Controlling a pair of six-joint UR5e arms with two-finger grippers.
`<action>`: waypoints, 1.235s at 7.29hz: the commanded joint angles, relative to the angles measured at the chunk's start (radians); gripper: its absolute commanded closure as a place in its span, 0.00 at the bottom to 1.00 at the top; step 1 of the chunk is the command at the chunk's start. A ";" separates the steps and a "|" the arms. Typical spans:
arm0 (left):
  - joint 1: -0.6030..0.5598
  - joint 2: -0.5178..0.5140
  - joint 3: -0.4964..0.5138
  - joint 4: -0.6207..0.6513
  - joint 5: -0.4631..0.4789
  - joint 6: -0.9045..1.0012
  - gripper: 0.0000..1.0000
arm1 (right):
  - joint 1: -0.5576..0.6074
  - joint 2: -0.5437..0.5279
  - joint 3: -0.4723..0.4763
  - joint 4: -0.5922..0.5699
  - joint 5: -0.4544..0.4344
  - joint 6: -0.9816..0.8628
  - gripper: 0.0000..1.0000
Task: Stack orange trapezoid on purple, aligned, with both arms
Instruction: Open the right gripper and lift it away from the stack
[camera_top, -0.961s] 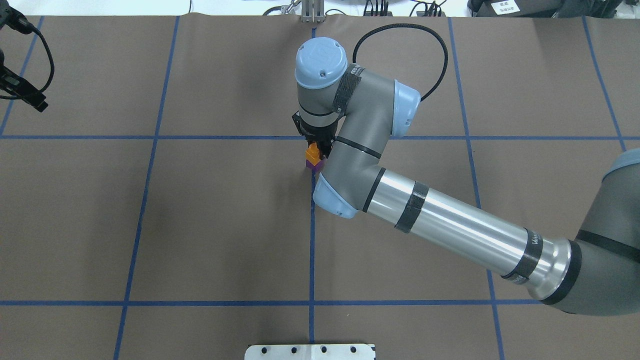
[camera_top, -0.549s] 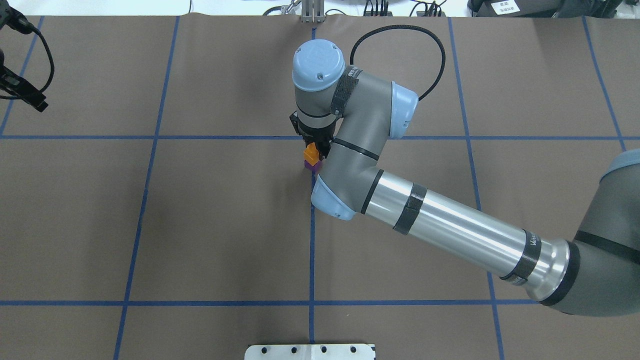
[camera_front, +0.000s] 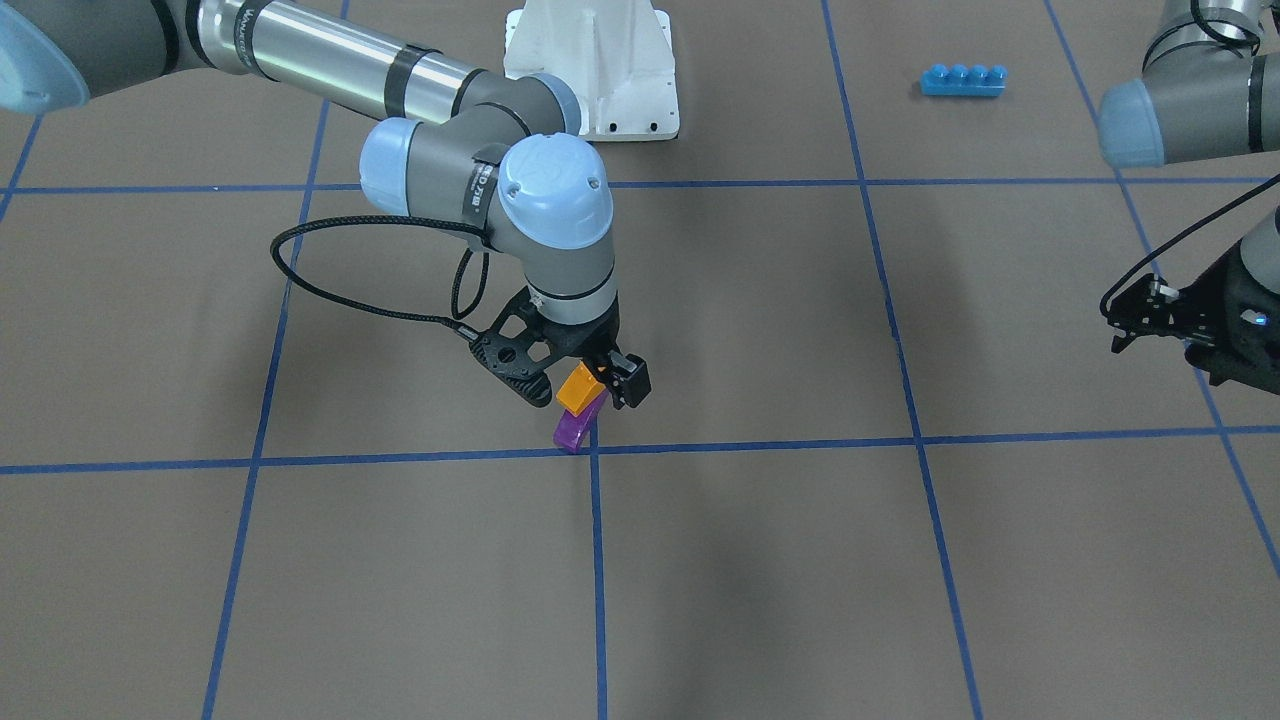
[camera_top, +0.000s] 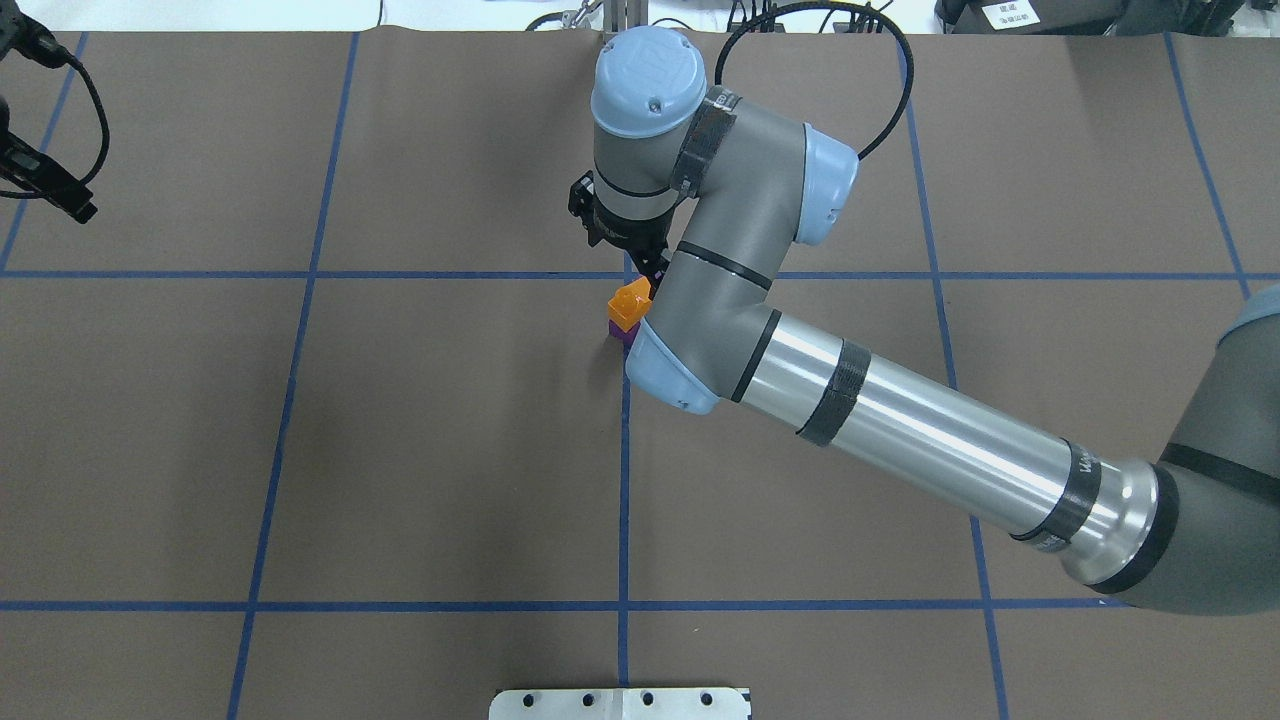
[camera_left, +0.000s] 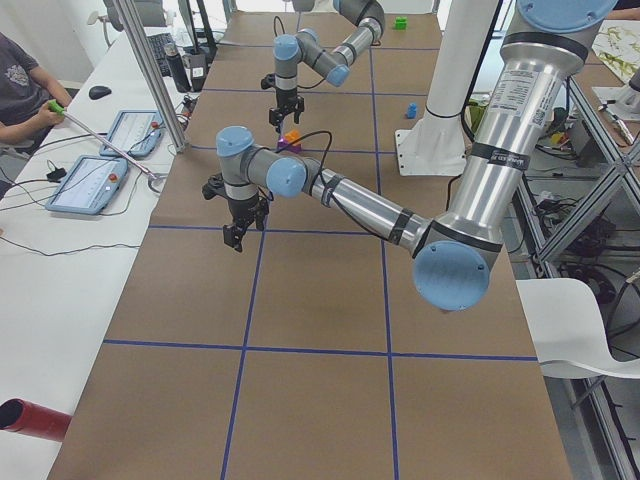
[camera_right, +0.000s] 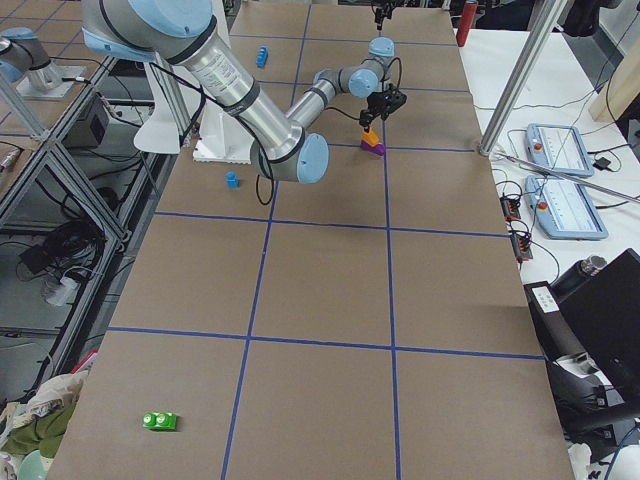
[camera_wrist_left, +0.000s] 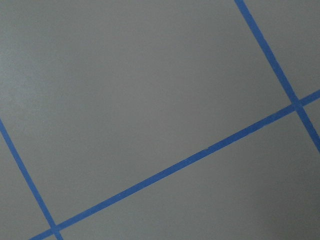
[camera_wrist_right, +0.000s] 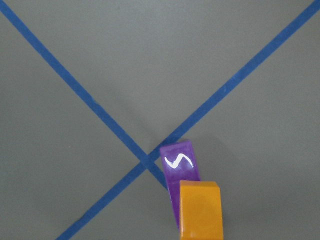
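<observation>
The orange trapezoid (camera_front: 578, 388) sits tilted on the purple brick (camera_front: 572, 430), which lies at a crossing of blue tape lines. The overhead view shows the orange (camera_top: 629, 303) over the purple (camera_top: 618, 330). In the right wrist view the orange (camera_wrist_right: 200, 210) covers the near end of the purple (camera_wrist_right: 177, 160). My right gripper (camera_front: 585, 390) hangs open just above the stack, its fingers clear of the orange. My left gripper (camera_front: 1115, 328) hovers open and empty far off over bare table, at the overhead view's left edge (camera_top: 75, 205).
A long blue four-stud brick (camera_front: 963, 80) lies near the robot's white base pedestal (camera_front: 590, 70). A small blue brick (camera_right: 231, 180) and a green brick (camera_right: 160, 421) lie on the right arm's side. Operators' tablets (camera_left: 90, 185) sit beyond the far table edge.
My right gripper has risen off the orange trapezoid. The orange stays on the purple and shows more fully. The left arm has not moved.
</observation>
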 joint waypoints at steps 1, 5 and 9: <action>-0.011 0.004 -0.001 0.000 0.000 0.040 0.00 | 0.104 -0.064 0.218 -0.142 0.067 -0.156 0.00; -0.245 0.120 0.040 -0.003 -0.135 0.281 0.00 | 0.506 -0.577 0.575 -0.357 0.278 -1.125 0.00; -0.345 0.238 0.112 -0.070 -0.003 0.257 0.00 | 0.810 -0.902 0.543 -0.357 0.279 -1.697 0.00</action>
